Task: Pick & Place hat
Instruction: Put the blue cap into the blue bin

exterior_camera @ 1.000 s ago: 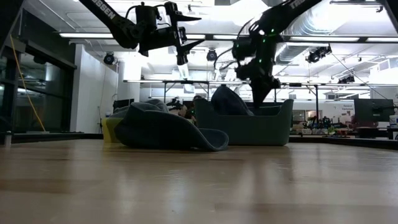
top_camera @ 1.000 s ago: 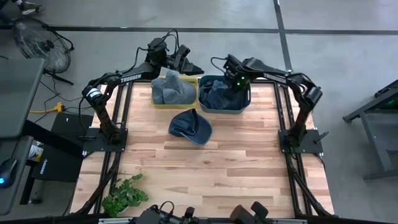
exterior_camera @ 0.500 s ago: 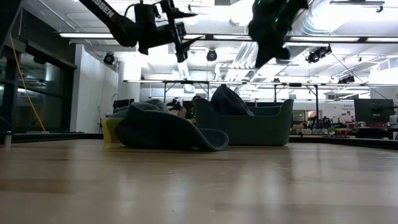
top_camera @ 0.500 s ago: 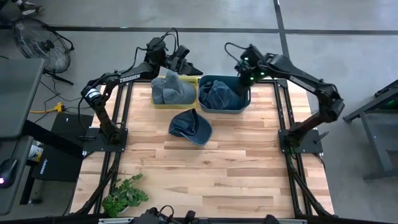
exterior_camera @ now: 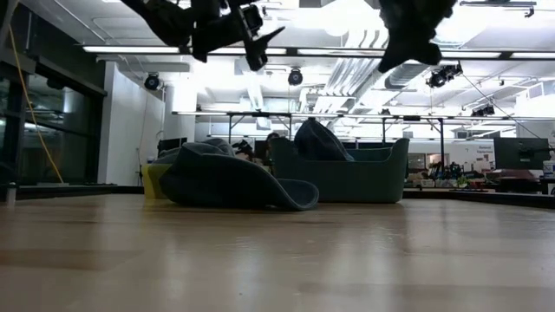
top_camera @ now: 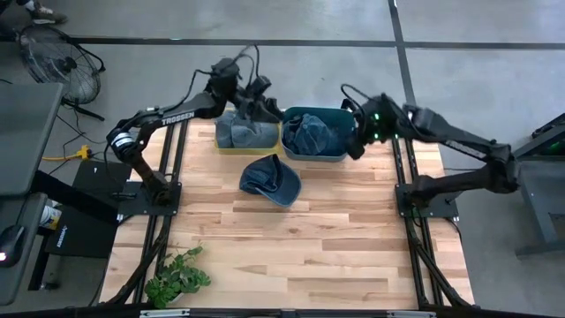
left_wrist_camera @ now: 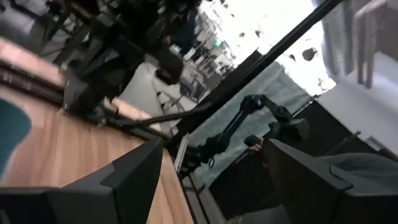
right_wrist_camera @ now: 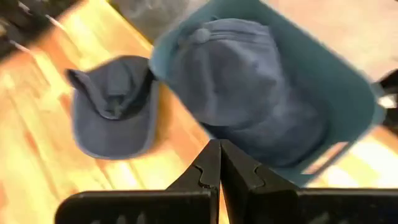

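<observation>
A dark blue cap (top_camera: 270, 179) lies flat on the wooden table, in front of two bins. The teal bin (top_camera: 340, 112) holds another blue hat (top_camera: 309, 134). The yellow bin (top_camera: 221, 148) holds a grey hat (top_camera: 245, 128). My left gripper (top_camera: 272, 110) hangs open high over the yellow bin's right end, pointing level, with nothing between its fingers (left_wrist_camera: 137, 180). My right gripper (top_camera: 356, 150) is shut and empty, raised above the teal bin's right end and slanting down. In the right wrist view the shut gripper (right_wrist_camera: 219, 163) looks down on the binned hat (right_wrist_camera: 242, 87) and the cap (right_wrist_camera: 115, 106).
Both bins stand side by side at the table's far edge. Bare wood stretches from the cap to the near edge. A potted plant (top_camera: 177, 278) sits at the near left corner. The low view shows the cap (exterior_camera: 230, 182) in front of the teal bin (exterior_camera: 381, 178).
My right gripper has risen out of the teal bin and drawn back toward the table's right edge, staying shut; the blue hat has stayed in the bin. My left gripper has shifted a little above the yellow bin, rolled about its own axis, and stayed open.
</observation>
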You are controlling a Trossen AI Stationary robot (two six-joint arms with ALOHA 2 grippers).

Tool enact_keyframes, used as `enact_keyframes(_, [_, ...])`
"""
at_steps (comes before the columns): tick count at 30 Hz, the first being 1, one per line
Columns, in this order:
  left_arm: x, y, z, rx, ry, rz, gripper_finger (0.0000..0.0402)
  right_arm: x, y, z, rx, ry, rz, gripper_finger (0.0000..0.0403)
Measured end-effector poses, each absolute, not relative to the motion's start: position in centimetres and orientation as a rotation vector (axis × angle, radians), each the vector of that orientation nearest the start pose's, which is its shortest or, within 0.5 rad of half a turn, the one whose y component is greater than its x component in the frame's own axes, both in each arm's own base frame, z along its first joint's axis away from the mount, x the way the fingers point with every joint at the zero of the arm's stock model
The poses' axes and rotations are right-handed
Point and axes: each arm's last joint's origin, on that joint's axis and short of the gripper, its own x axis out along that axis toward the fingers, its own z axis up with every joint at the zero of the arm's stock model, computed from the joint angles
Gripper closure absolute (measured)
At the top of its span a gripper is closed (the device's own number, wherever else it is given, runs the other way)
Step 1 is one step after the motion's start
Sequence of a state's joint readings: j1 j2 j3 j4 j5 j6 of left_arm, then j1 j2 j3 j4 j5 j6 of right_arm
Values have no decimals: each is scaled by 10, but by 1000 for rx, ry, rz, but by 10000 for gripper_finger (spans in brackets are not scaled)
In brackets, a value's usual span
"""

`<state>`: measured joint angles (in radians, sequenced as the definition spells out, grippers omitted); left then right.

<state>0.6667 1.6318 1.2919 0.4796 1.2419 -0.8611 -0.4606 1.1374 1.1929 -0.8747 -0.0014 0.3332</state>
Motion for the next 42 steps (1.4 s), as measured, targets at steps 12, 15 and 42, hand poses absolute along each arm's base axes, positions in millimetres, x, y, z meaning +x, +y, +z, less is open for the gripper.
enact_keyframes(12, [326,114,298,-781,407,-440,119,183,-49,295,551,565,-418,402])
enact_keyframes(15, [325,85,296,-751,476,-374,119,180,-43,289,536,594,-351,403])
enact_keyframes(42, [298,-7,251,-111,1063,8,119,179,-16,283,357,706,-30,402])
